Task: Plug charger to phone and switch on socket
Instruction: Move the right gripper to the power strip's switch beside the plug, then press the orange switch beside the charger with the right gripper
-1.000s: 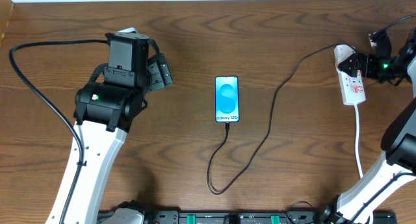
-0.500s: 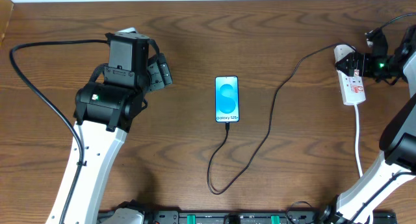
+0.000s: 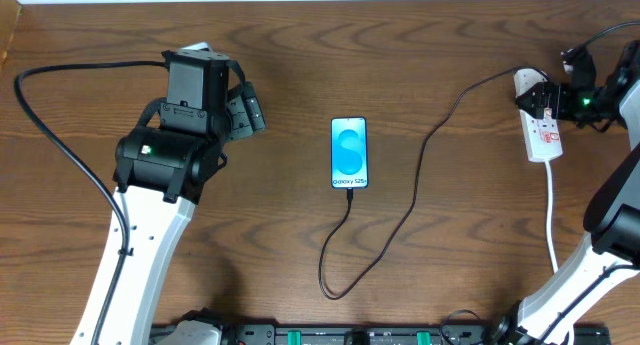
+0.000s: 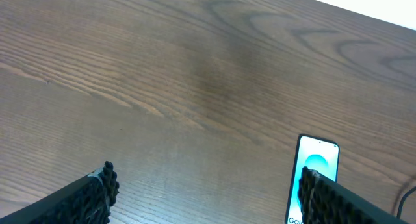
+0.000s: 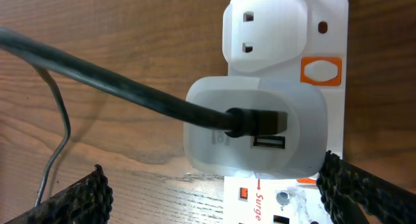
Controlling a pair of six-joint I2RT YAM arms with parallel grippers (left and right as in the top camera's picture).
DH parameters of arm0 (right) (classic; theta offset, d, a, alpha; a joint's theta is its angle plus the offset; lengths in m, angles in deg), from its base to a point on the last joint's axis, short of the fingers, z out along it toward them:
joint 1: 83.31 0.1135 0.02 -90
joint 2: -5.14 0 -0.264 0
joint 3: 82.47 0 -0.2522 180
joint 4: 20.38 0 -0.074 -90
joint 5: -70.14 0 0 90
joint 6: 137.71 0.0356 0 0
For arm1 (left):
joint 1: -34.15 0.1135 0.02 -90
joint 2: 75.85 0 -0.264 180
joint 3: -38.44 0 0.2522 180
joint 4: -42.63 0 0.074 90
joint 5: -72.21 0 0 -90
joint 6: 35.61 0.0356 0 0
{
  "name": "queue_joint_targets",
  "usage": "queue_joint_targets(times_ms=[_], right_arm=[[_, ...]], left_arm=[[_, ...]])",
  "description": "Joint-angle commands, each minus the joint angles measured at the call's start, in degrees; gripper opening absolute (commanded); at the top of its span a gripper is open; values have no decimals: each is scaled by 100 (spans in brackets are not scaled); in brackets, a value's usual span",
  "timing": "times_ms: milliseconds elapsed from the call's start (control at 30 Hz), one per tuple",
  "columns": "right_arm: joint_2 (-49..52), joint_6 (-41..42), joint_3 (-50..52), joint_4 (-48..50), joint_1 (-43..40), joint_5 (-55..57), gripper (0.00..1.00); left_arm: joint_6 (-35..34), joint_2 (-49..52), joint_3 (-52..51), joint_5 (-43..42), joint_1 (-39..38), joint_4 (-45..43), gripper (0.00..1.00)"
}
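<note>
Socket [image 5: 286, 29] below my right gripper [image 5: 214, 178], jaws wide, empty; off-centre press on orange switch [image 5: 321, 71] may shove it sideways.

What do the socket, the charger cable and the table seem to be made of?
The socket: probably hard white plastic, smooth and slightly glossy, with moulded edges. The charger cable: black, matte, rubbery-looking sheath. The table: brown wood or wood-look laminate; grain lines show.

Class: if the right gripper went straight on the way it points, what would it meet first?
Probably the white adapter holding the black charger cable, plugged into the power strip; depth is unclear.
</note>
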Motion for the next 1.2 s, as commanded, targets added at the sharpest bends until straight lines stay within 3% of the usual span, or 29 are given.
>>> queue_joint_targets(times_ms=[0, 633, 1167], right_arm=[[31, 96, 199, -44, 52, -120, 99], [31, 289, 813, 437, 46, -96, 99], [28, 479, -103, 81, -254, -57, 99]], left_arm=[[74, -13, 37, 136, -7, 17, 90], [74, -13, 37, 133, -7, 17, 90], [74, -13, 37, 133, -7, 17, 90]])
